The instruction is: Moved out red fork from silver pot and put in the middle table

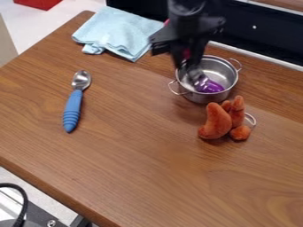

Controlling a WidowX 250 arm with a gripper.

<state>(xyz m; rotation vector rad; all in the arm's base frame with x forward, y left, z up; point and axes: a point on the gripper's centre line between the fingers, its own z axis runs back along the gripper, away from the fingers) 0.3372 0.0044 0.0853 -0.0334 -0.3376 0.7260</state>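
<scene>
Black cable loops in at the lower left corner, over grey metal equipment beside the near edge of the surface. That surface is brown wood-grain, set at a slant, with pale floor past its far left corner and a red object at the top edge. Along the back on the right runs a black panel with a light strip at its foot.

At the upper middle, the black claw hangs over the left part of a silver pot, blurred. How wide it stands cannot be told. Bits of red show at and behind it, apparently the handle of the red fork, with blurred grey metal below, reaching into the pot; whether the claw grips it is unclear. A shiny purple item lies inside the pot.

Just in front of the pot sits a soft-looking orange-brown object with curved lobes, a metal loop at its right. A spoon with a ridged blue handle lies to the left, and a crumpled light blue cloth rests at the back.
</scene>
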